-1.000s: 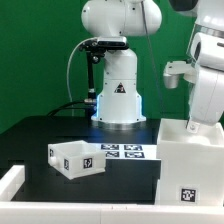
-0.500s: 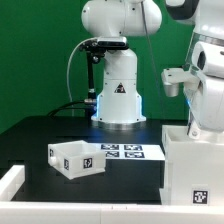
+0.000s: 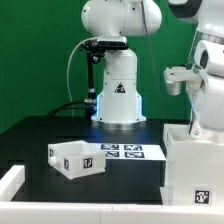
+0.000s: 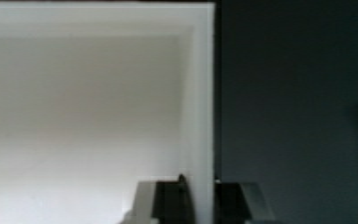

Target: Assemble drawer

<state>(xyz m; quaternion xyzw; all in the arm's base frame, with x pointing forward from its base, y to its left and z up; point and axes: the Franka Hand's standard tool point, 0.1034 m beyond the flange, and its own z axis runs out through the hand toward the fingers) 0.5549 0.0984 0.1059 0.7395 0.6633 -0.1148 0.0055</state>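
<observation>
The drawer point(image 3: 75, 158), a small white open-top box with tag markers on its sides, sits on the black table at the exterior view's left, far from the gripper. The arm point(image 3: 205, 80) reaches down to the top rim of the large tall white box point(image 3: 190, 165) at the exterior view's right, and its fingers are closed there on the box's wall. In the wrist view my gripper point(image 4: 201, 188) straddles that box's thin white wall point(image 4: 201, 100), one dark finger point(image 4: 163, 200) on each side, shut on it.
The marker board point(image 3: 122, 152) lies flat on the table between the drawer and the large box. The robot's base point(image 3: 118, 95) stands behind it. A white rail point(image 3: 12, 180) borders the table's front left corner.
The arm and the large white box have shifted a little toward the exterior view's right together. The drawer has not moved.
</observation>
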